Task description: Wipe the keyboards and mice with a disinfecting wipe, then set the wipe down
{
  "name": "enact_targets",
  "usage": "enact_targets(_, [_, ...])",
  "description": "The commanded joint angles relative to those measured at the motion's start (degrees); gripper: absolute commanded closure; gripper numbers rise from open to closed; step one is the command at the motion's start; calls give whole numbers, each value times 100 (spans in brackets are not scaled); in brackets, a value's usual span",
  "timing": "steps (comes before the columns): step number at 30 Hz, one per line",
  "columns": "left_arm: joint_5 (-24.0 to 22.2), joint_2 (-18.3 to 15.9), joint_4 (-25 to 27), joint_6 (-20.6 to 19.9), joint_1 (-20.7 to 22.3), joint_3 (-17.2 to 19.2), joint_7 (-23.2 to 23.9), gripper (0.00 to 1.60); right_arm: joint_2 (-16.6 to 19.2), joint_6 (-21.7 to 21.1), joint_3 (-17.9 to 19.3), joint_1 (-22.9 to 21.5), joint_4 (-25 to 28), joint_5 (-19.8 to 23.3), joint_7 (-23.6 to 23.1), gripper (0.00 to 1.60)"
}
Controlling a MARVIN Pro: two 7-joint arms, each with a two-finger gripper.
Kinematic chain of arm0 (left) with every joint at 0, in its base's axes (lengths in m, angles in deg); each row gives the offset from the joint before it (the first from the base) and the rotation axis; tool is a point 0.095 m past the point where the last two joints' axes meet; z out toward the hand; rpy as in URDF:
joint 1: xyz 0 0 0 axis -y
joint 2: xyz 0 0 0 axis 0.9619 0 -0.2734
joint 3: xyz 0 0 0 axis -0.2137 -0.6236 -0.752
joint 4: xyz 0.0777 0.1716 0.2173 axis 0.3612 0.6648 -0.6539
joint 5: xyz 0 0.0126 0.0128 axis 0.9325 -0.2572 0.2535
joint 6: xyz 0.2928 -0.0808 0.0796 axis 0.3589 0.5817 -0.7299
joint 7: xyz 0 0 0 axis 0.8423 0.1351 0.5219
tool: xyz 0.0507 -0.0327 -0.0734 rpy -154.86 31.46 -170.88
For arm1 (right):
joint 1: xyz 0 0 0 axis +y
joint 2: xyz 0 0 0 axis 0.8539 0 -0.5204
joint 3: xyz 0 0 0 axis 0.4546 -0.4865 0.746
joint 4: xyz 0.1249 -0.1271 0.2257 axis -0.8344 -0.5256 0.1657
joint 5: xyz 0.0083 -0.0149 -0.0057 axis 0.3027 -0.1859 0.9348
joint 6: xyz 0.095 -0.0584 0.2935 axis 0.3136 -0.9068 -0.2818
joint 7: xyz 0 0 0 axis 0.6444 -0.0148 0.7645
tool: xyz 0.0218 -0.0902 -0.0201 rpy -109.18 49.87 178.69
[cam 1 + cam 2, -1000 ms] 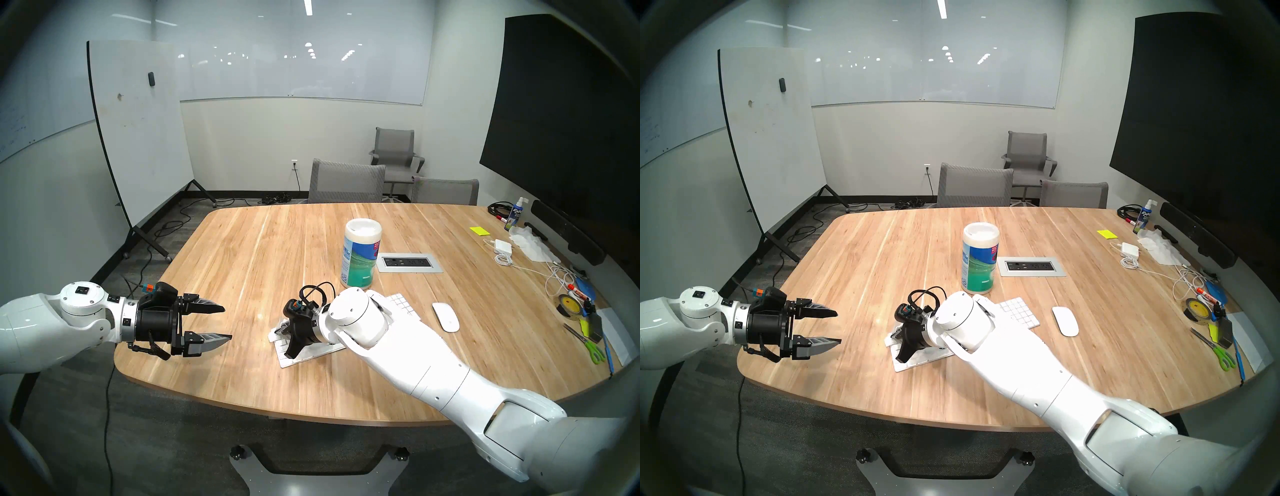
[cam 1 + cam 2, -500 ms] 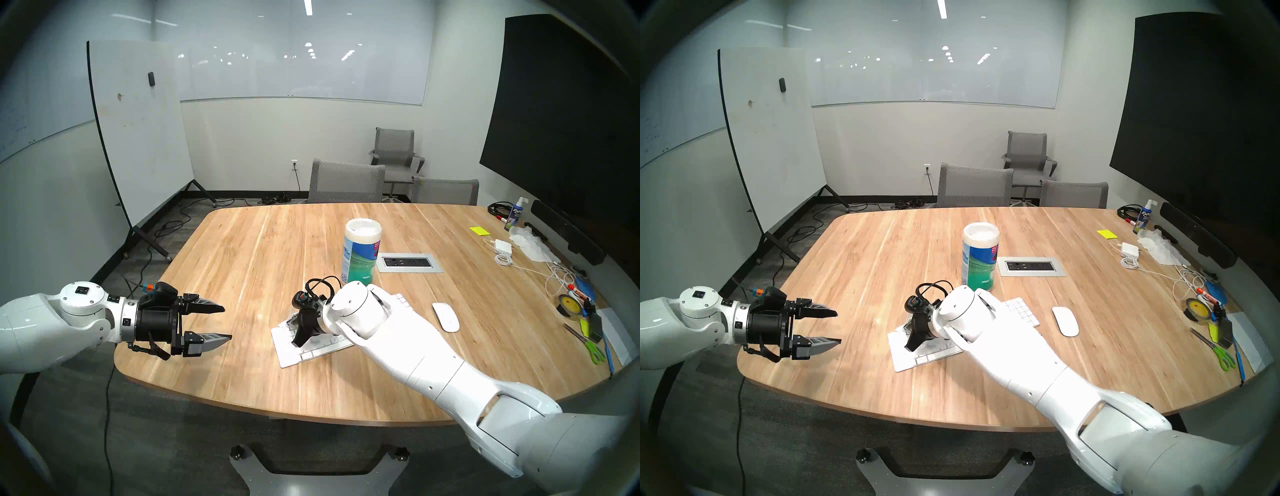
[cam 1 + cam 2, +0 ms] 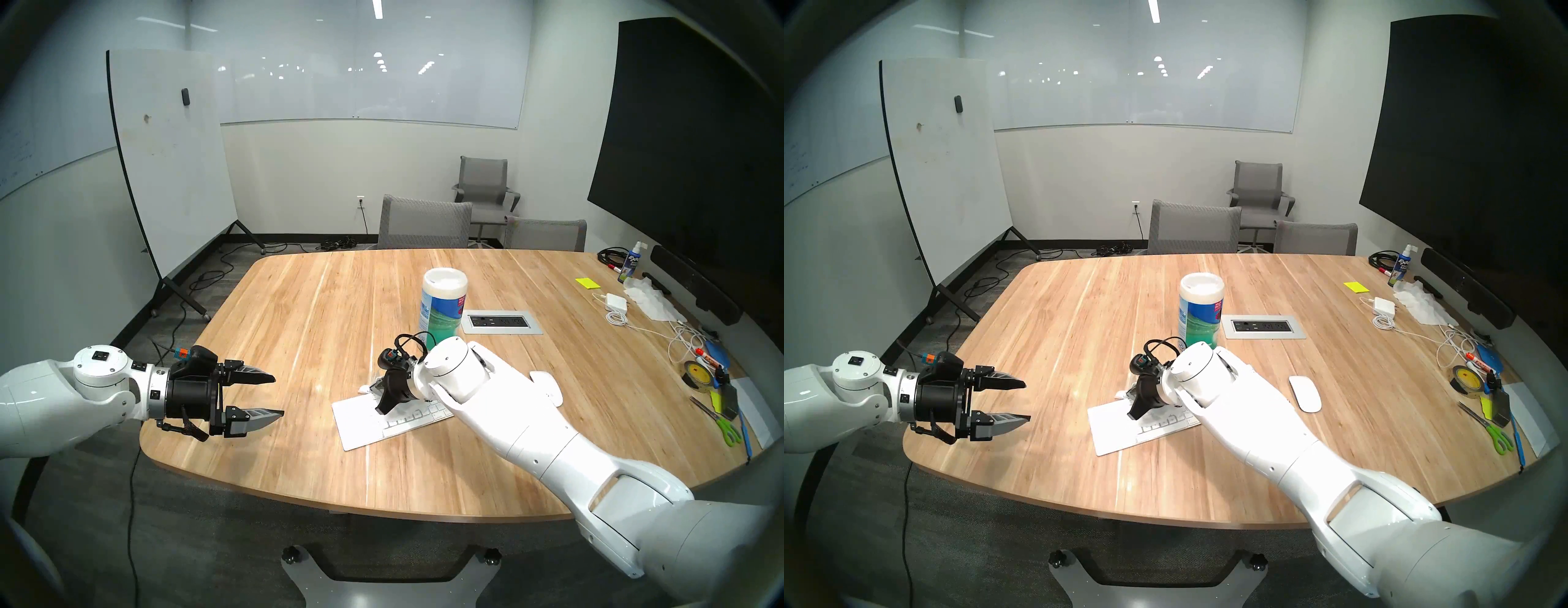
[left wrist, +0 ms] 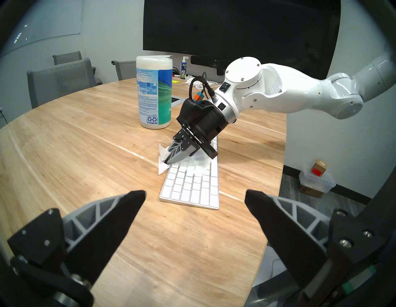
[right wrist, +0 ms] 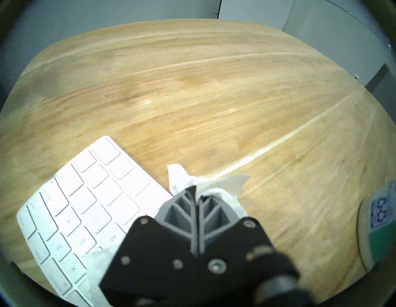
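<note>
Our right gripper (image 4: 169, 161) has its fingers clamped together on the crumpled white disinfecting wipe (image 4: 163, 157), at the far edge of the slim white-keyed keyboard (image 4: 190, 186). Under the fingertips the light keyboard may skid or the wipe may pull free. The white oval mouse (image 3: 1305, 393) lies well to the right of them. Our left gripper (image 3: 259, 397) holds its fingers apart, well clear.

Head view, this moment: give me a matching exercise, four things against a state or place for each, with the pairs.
Things:
1. left gripper
2. right gripper
3. mouse
4. wipes tub

States:
A. upright, beyond the keyboard
B. open, holding nothing
C. shut on the wipe
D. lying untouched on the table, to the right of the right arm

Pairs: 1-B, 2-C, 3-D, 4-A
</note>
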State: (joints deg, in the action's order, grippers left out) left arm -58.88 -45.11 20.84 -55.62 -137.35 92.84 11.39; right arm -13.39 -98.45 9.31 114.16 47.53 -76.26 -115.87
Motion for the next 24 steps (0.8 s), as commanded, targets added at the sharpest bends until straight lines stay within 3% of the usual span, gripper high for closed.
enact_targets(1, [-25,-7,23,22,56,57,7,0,168,106,159,-155,6,58,-113,160])
enact_targets(11, [-25,-7,23,22,58,54,7,0,312,188,342,-212,-83,96,-227,160])
enact_targets(24, [-24,-7,23,22,60,52,6,0,216,475,521,-518,-856,67,-216,160])
